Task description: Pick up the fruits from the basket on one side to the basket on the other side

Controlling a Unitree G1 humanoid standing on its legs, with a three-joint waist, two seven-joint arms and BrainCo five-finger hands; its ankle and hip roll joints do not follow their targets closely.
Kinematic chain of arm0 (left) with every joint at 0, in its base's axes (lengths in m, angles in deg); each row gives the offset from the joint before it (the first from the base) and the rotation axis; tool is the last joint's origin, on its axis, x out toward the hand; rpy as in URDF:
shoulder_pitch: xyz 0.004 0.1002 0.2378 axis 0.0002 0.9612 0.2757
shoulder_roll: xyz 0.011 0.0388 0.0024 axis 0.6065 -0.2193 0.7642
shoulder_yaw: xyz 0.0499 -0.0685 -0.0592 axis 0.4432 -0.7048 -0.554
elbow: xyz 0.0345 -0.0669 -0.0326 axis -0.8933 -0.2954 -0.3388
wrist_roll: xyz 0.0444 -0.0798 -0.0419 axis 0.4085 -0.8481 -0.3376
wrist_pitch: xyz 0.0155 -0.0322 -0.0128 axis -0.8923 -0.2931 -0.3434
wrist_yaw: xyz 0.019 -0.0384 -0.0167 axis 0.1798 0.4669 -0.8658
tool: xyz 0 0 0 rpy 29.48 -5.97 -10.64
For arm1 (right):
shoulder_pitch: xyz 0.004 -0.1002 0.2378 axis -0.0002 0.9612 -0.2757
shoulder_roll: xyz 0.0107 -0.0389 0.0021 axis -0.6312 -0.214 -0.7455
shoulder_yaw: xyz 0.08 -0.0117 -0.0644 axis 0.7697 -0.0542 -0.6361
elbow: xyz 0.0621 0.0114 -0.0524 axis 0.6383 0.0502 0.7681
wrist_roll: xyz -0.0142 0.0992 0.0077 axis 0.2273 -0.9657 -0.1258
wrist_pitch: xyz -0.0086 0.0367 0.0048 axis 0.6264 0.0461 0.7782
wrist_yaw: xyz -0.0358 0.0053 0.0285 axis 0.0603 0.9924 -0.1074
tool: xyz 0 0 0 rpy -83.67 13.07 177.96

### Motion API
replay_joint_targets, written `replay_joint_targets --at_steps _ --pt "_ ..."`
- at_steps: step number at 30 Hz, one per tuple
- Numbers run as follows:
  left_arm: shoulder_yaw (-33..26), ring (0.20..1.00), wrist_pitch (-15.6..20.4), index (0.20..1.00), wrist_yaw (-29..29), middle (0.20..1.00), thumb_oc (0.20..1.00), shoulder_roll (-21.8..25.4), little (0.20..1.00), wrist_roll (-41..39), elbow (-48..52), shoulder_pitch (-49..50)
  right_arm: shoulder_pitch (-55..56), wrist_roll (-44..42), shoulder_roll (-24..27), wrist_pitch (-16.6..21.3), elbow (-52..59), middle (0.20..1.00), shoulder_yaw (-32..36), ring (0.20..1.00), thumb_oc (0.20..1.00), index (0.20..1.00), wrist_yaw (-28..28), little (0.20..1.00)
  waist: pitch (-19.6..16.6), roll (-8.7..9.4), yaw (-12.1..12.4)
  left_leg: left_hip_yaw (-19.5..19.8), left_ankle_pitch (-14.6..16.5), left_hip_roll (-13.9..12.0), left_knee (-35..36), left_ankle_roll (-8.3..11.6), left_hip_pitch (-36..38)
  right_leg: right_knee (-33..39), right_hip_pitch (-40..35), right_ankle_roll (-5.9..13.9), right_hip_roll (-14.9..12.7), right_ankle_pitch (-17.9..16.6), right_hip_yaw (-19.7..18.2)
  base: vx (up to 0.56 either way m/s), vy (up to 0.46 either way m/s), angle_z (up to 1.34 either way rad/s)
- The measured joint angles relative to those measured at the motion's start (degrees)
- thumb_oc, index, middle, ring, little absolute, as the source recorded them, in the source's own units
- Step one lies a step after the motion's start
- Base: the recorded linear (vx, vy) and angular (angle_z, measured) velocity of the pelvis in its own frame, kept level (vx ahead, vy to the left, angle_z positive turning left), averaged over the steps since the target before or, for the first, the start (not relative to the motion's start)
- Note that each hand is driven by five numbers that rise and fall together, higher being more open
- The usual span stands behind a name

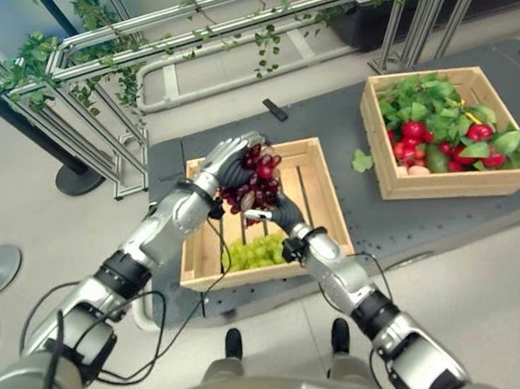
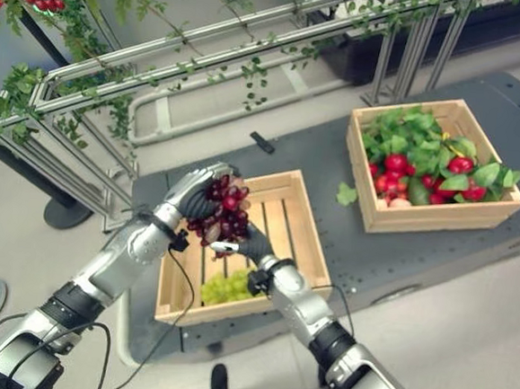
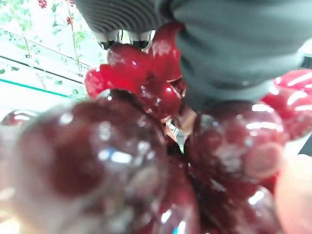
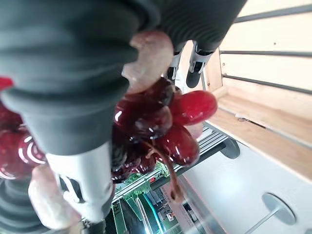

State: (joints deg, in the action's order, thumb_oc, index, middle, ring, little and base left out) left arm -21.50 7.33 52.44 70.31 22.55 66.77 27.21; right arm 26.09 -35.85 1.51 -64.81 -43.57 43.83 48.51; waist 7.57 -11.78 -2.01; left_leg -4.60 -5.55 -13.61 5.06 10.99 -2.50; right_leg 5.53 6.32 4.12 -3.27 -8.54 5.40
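Dark red glossy grape bunch [image 1: 256, 181], cupped by left hand [image 1: 227, 160], right hand [image 1: 281, 216] open beside it

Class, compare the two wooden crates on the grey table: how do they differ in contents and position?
The near crate is almost bare, with just green grapes on its slats; the far crate is packed with leaves and red fruit. The near crate sits under both hands, the left holding red grapes; the far crate lies beyond them, to the right. Both are pale, slatted wood.

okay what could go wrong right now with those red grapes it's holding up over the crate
Loose grapes could drop off the red grape bunch, since only the left hand clutches it in mid-air. Falling grapes might miss the near crate. The far crate looks full, so added fruit could roll off.
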Motion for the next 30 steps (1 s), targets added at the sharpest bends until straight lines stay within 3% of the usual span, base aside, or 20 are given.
replay_joint_targets --at_steps 18,19,20,22,24,30 --pt "-0.67 0.2 -0.52 0.2 -1.38 0.2 0.2 -2.34 0.2 -6.35 0.0 3.02 0.01 -7.32 -1.17 0.49 -2.35 1.0 -0.12 1.0 1.0 1.0 -0.02 1.0 -0.05 0.04 0.13 0.12 -0.02 -0.01 0.0 0.02 0.0 0.02 -0.1 0.01 0.0 0.04 0.16 0.0 0.0 0.0" --pt "-0.83 0.2 -0.79 0.2 -1.45 0.2 0.2 -2.58 0.2 -6.86 0.0 3.22 0.01 -7.32 -1.17 0.49 -2.35 0.9 -0.13 0.9 0.9 0.9 0.0 0.9 -0.05 0.04 0.18 0.13 -0.02 -0.01 0.0 0.03 0.0 0.02 -0.12 0.01 0.0 0.04 0.18 0.0 0.0 0.0" --pt "-1.0 0.2 -0.9 0.2 -1.5 0.2 0.2 -2.78 0.2 -6.87 0.0 3.34 0.01 -7.31 -1.17 0.49 -2.35 0.9 -0.14 0.9 0.9 0.9 0.0 0.9 -0.05 0.04 0.19 0.13 -0.01 -0.01 0.0 0.02 0.0 0.02 -0.13 0.01 0.0 0.04 0.19 0.0 0.0 0.0" --pt "-1.43 0.2 -1.36 0.2 -1.7 0.2 0.2 -3.06 0.2 -7.04 0.0 3.59 0.01 -7.31 -1.18 0.49 -2.35 0.542 -0.15 0.542 0.542 0.542 0.03 0.542 -0.05 0.04 0.19 0.15 -0.01 -0.02 0.0 0.01 0.0 0.02 -0.13 0.01 0.0 0.04 0.19 0.0 0.0 0.0" --pt "-1.63 0.2 -1.45 0.2 -1.77 0.2 0.2 -3.13 0.2 -8.31 0.0 3.65 0.01 -7.29 -1.18 0.52 -2.35 0.366 -0.14 0.366 0.366 0.366 0.19 0.366 -0.05 0.04 0.17 0.16 -0.01 -0.02 -0.01 0.01 0.0 0.02 -0.13 0.02 0.01 0.04 0.21 0.0 0.0 0.0" --pt "-2.47 0.2 -1.46 0.2 -1.8 0.2 0.2 -4.21 0.2 -10.23 0.0 3.84 0.02 -7.19 -1.18 0.55 -2.36 0.2 -0.14 0.2 0.2 0.2 1.22 0.2 -0.05 0.04 0.19 0.22 -0.01 -0.04 0.0 0.01 -0.01 0.02 -0.2 0.0 0.01 0.08 0.31 0.0 0.0 0.0"
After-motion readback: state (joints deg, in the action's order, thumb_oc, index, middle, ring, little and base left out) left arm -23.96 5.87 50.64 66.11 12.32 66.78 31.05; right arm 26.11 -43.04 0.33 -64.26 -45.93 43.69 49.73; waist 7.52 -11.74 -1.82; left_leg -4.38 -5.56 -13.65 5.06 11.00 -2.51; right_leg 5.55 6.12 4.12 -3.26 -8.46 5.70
